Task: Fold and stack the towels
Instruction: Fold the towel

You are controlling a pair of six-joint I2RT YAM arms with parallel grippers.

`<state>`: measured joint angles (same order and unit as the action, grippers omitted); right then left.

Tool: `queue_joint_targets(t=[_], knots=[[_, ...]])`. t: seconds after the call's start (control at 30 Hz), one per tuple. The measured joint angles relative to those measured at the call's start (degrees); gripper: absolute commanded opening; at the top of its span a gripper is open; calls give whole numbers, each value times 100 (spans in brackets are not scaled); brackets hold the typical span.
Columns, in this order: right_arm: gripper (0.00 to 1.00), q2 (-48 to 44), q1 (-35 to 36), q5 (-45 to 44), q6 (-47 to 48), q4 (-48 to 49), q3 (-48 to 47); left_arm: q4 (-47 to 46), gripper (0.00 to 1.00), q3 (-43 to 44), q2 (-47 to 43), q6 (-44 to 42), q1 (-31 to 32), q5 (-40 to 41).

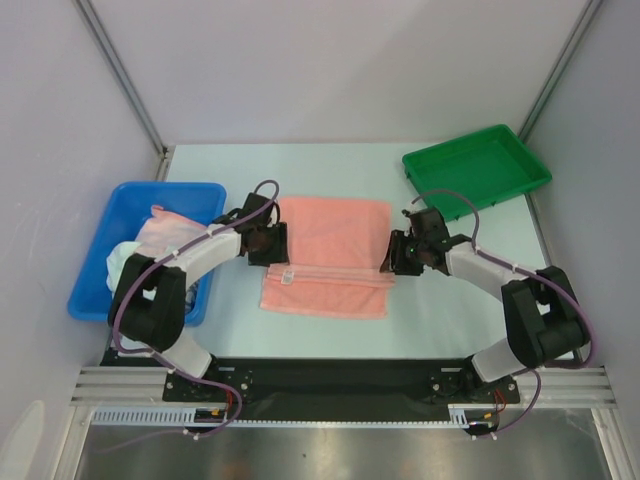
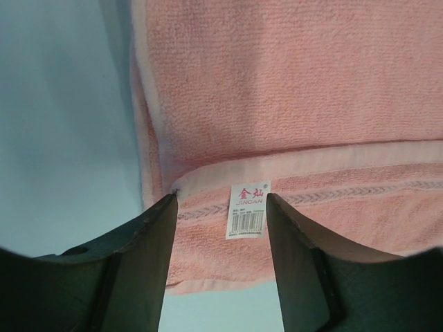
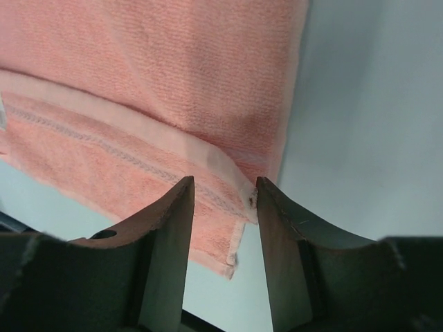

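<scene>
On the table (image 1: 440,300), a folded pink towel (image 1: 335,235) lay flat, with the left gripper (image 2: 220,202) at its nine o'clock and the right gripper (image 3: 223,184) at three o'clock, both jaws parted, gripping nothing.

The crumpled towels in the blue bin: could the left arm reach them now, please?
Probably yes: the blue bin sits beside it, the crumpled towels lie uncovered, and the left gripper is open.

Bright, diffuse light, soft shadows; weave sharp on the towel (image 2: 291,90).
</scene>
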<state>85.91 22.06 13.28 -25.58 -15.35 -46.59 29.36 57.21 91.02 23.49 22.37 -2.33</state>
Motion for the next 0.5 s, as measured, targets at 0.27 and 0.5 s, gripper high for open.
queue_joint_targets(t=[0.27,0.5], knots=[[45,-1001,33,319,164,13,697,-195,52,-361,-160,2,2,-326],[43,-2131,33,330,-24,-59,1419,-85,38,-1113,-1388,225,37,-254]])
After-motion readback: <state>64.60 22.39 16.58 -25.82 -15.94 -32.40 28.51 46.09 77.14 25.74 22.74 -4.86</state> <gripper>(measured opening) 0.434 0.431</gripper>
